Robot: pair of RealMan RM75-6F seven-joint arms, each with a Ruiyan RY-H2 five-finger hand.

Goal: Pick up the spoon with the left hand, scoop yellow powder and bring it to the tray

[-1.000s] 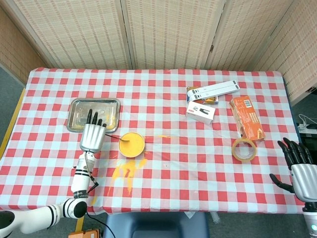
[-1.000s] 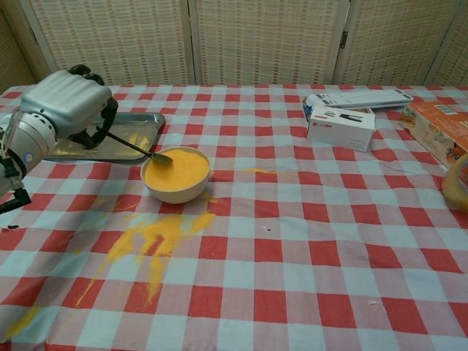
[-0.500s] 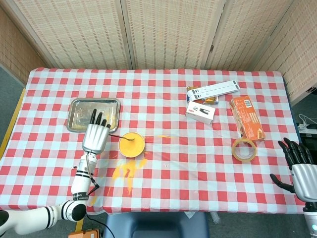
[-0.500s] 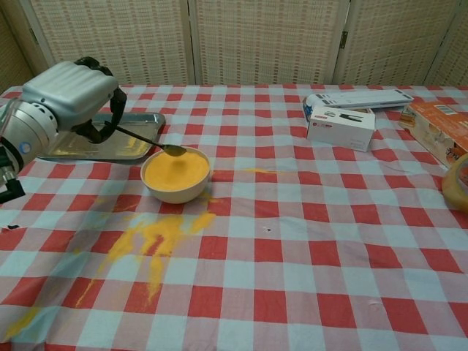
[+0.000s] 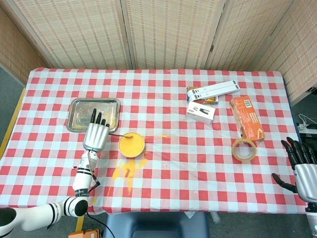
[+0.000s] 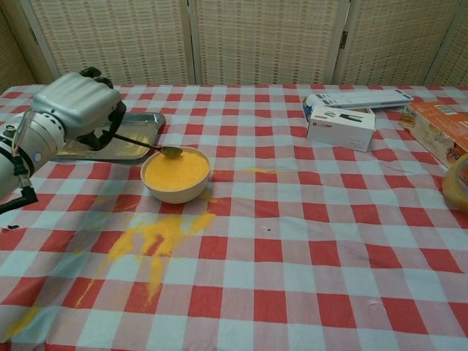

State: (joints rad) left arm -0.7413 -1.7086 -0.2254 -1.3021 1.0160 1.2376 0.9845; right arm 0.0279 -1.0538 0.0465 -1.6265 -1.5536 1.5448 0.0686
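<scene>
Spoon (image 6: 146, 145) gripped by left hand (image 6: 79, 107), tip over bowl (image 6: 176, 175) rim, beside tray (image 6: 142, 121).

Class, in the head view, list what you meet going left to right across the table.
Tray → left hand → bowl → white box → tape roll → right hand

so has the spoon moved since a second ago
Yes. The spoon, held by the left hand, has lifted out of the bowl; its tip now hangs just above the bowl's far rim.
</scene>
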